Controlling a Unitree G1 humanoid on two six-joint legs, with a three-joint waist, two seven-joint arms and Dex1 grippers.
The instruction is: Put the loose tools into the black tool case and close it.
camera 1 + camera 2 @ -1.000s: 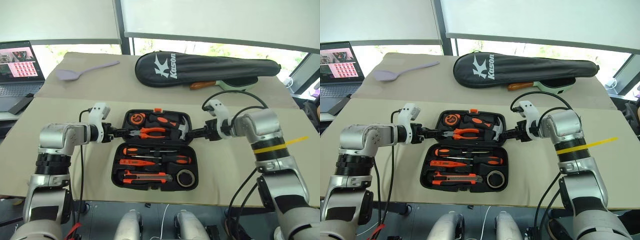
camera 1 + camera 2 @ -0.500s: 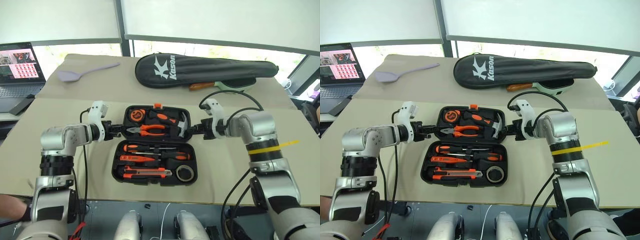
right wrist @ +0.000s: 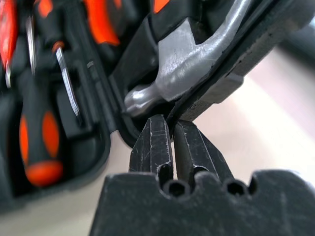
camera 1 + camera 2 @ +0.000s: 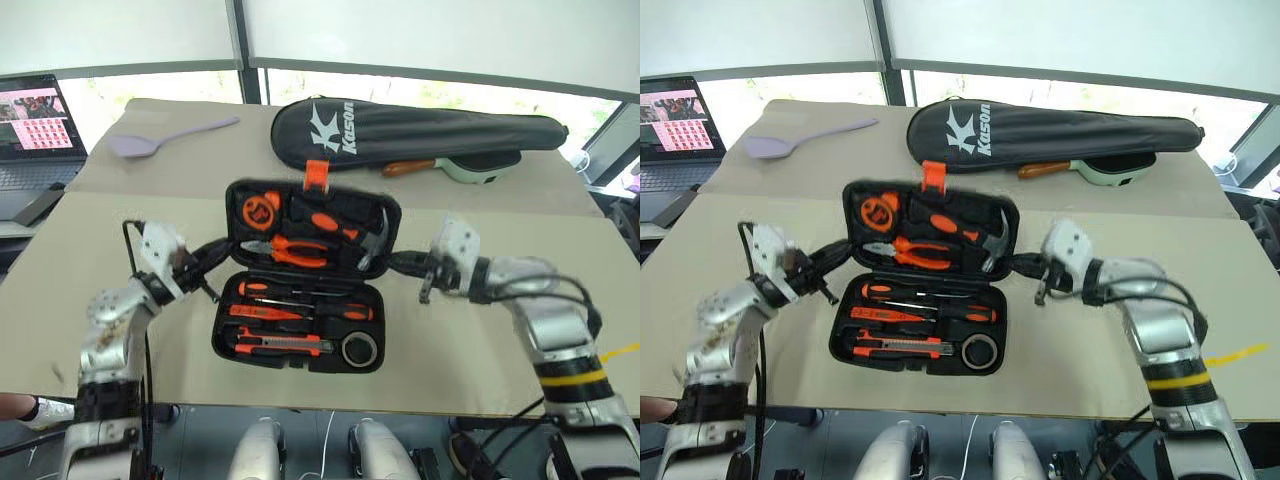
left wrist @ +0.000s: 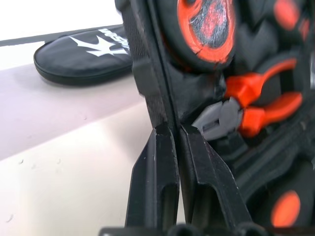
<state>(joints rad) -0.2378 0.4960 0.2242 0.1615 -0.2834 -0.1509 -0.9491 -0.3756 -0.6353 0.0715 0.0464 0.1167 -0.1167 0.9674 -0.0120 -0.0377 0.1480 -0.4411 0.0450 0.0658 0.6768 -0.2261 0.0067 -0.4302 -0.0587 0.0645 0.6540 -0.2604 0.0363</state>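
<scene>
Now I'm seeing my left gripper (image 5: 170,142) pinching the left rim of the black tool case's (image 4: 300,345) ribbed plastic lid. Centre table, moulded recesses are cradling the loose tools (image 4: 300,328), glossy orange and black. Rightward, my right gripper (image 3: 172,140) is clamping the lid's other edge beside the steel hammer (image 3: 192,64).

A beige worktop (image 4: 470,350) carries everything. On its near part lies the black tool case (image 4: 300,320), open, its lower half flat on the surface and its lid tilted up off it. On the far part lie a long black racket bag (image 4: 420,135), a lilac spatula (image 4: 165,138) well to the left of it, and a laptop (image 4: 35,135) at the left edge.
</scene>
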